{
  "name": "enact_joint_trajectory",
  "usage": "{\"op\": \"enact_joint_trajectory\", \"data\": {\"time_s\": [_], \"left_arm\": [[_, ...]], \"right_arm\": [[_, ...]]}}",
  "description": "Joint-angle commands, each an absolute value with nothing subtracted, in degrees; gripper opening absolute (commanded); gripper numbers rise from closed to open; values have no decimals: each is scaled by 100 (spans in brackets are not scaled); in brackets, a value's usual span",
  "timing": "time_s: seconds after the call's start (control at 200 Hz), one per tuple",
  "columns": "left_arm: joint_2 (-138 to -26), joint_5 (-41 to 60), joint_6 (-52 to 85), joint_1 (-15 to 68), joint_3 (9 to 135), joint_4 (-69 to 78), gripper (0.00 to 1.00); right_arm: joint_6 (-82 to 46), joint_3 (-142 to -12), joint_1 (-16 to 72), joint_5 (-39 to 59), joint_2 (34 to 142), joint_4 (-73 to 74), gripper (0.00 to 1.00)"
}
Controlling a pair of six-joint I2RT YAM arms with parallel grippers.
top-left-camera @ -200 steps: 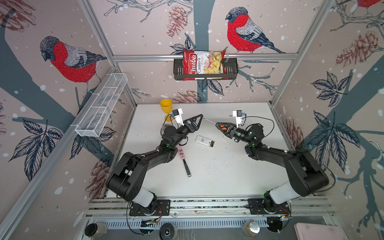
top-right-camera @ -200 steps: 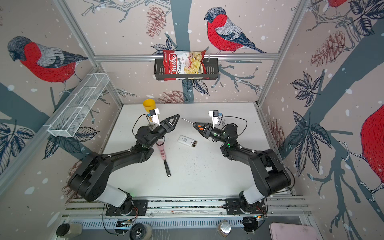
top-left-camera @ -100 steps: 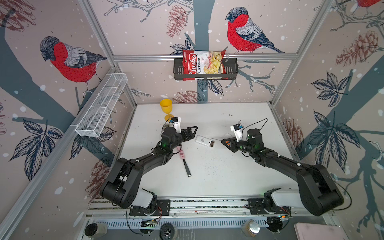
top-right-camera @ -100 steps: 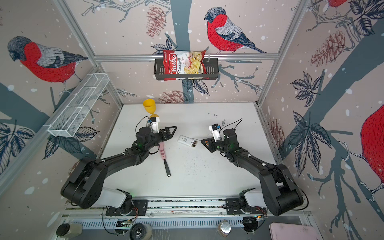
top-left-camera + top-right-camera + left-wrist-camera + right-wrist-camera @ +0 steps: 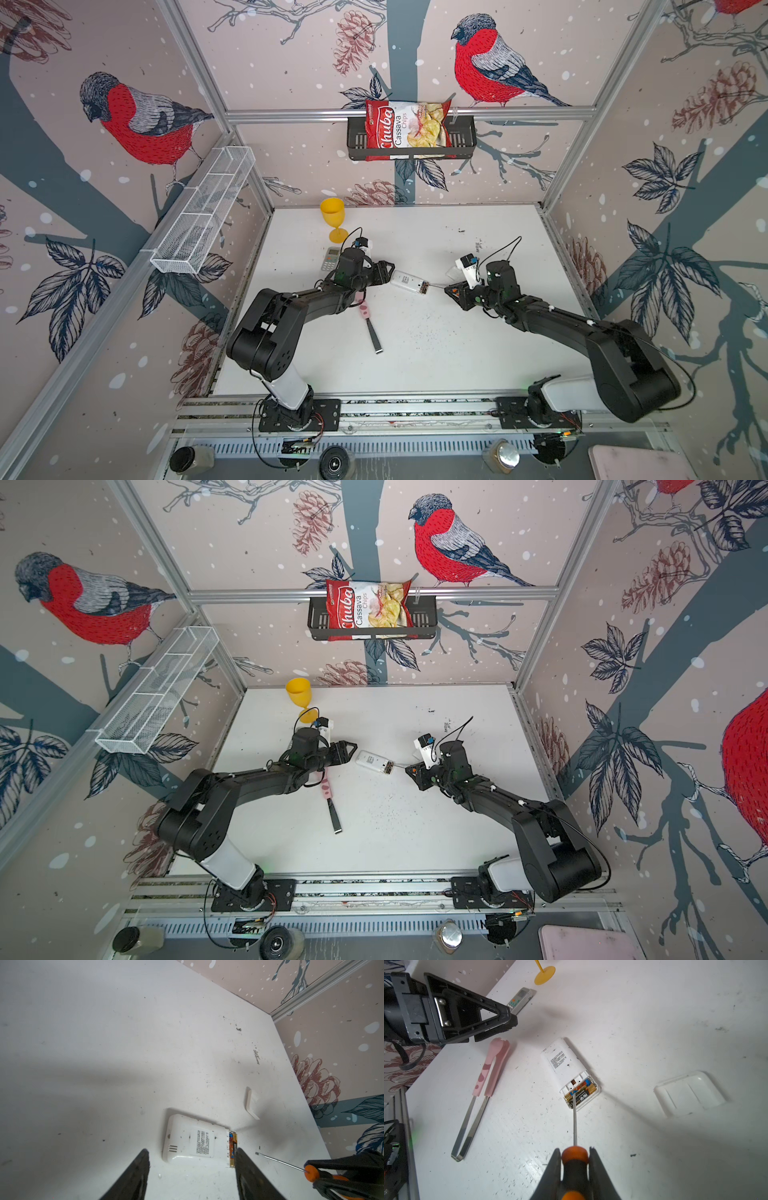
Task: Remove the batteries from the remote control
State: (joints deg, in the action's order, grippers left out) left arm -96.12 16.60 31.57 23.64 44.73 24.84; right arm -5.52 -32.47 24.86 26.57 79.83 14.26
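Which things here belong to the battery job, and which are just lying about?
In use: remote control, batteries, screwdriver, removed battery cover.
Lying about: pink tongs, second remote, yellow goblet, chips bag.

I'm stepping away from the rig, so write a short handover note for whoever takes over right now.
Left gripper: open, just short of the remote, holding nothing.
Right gripper: shut on the screwdriver, tip by the batteries, contact unclear.
The remote lies face down, compartment open; its cover lies apart on the table.
Done: cover off. Left: batteries still inside, to be pried out.
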Motion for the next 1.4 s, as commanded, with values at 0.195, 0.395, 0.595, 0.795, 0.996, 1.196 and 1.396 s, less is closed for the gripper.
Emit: {"op": "enact_joint_trajectory", "data": {"time_s": [0.195, 0.395, 0.595, 0.795, 0.996, 1.196, 1.396], "left_arm": [[-10123, 1482, 2600, 2634, 5048, 1847, 65], [-10332, 1432, 2548, 2711, 5136, 1814, 65], [-10541, 1440, 2545, 2767, 5178, 1875, 65], [-10706, 1426, 2532, 2834, 5268, 1894, 64], [-10869, 1444, 2546, 2880, 5326, 1936, 61], [-10973, 1446, 2582, 2933, 5361, 1979, 59], [-11072, 1435, 2593, 2996, 5418, 1987, 56]], "right_arm": [[-313, -3399, 2678, 2180, 8270, 1417, 0], [-304, -3486, 2720, 2065, 8418, 1425, 0], [-264, -3523, 2782, 1989, 8575, 1505, 0], [-264, -3542, 2801, 2002, 8662, 1564, 0], [-175, -3518, 2855, 2153, 8605, 1639, 0], [-159, -3575, 2887, 2298, 8720, 1724, 0], [-211, -3568, 2881, 2236, 8804, 1819, 0]]}}
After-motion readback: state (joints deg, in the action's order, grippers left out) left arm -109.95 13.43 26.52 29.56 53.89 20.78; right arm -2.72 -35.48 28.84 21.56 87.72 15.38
